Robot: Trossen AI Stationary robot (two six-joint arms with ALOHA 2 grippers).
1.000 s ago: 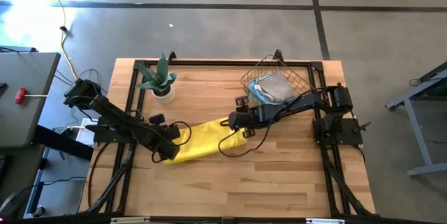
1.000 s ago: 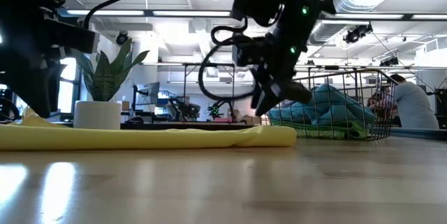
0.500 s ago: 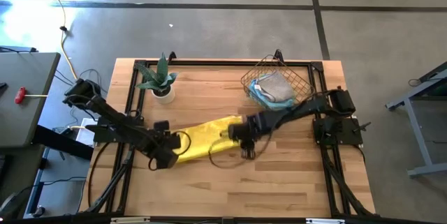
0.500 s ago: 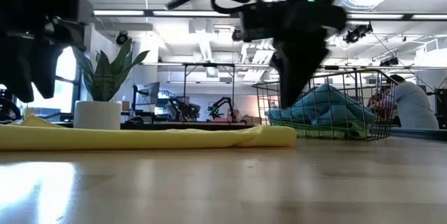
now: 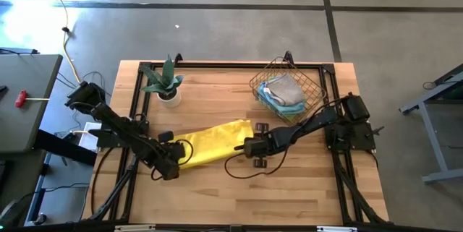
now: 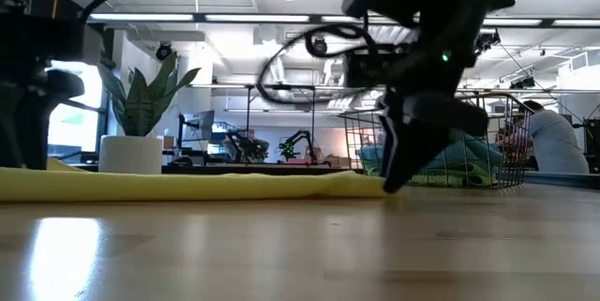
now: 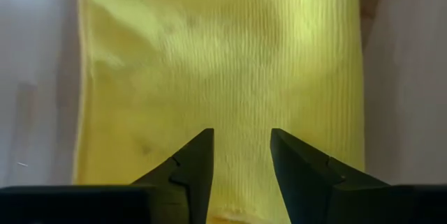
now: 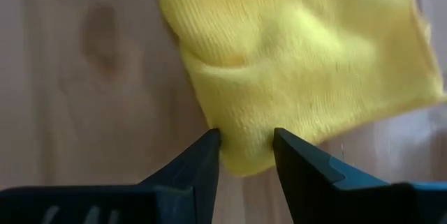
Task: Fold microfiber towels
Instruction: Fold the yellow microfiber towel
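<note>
The table (image 5: 289, 196) fills the middle of the high view, with bare wood across its whole lower half and along the upper middle. The yellow towel (image 5: 213, 143) lies as a long folded strip at the centre, slanting from lower left to upper right, its long edges free on both sides. The basket (image 5: 286, 87) sits at the upper right, well apart from the strip, holding blue (image 5: 269, 96) and grey (image 5: 286, 87) towels. The plant (image 5: 165, 82) stands at the upper left, near the table's rim.

The left gripper (image 7: 241, 158) is at the strip's lower-left end, fingers parted over the cloth with a gap between them. The right gripper (image 8: 246, 147) is at the strip's right end, its fingers set apart astride the towel's corner edge, the cloth flat between them; they do not pinch it.
</note>
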